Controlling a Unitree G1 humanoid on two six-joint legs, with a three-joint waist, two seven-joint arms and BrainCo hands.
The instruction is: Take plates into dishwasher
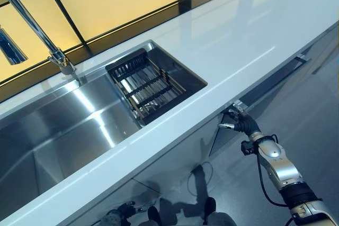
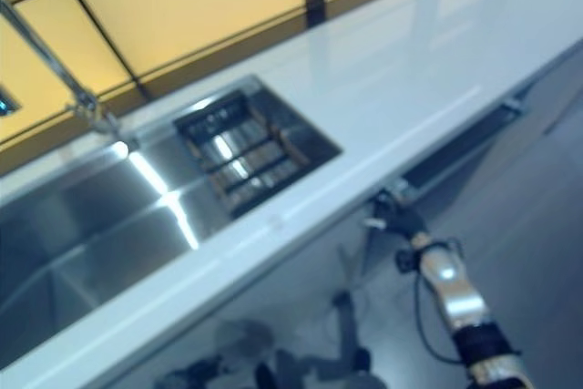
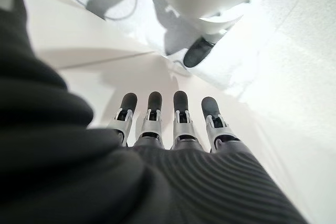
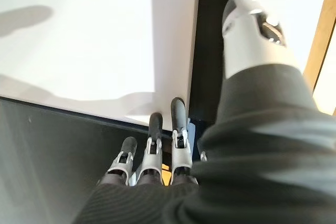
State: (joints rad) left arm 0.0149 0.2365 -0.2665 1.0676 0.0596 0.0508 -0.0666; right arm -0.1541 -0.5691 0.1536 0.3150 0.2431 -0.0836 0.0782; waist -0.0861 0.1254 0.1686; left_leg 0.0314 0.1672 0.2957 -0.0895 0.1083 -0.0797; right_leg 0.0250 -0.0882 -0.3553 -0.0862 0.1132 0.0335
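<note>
One long white bench (image 1: 254, 41) runs across the room, and I can read no label or writing anywhere on it. Set into it is one steel sink (image 1: 63, 125), with one tap (image 1: 32, 25) rising at its back edge and one dark wire rack (image 1: 144, 84) sitting in the end nearer the robot's right. I see no plates on the bench, in the sink or in either hand. The right hand (image 1: 241, 123) reaches up under the bench's front edge at the top edge of a partly open dishwasher door, its fingers (image 4: 178, 121) straight and close together, gripping nothing. The left hand (image 3: 168, 129) hangs low, fingers straight, side by side, empty.
</note>
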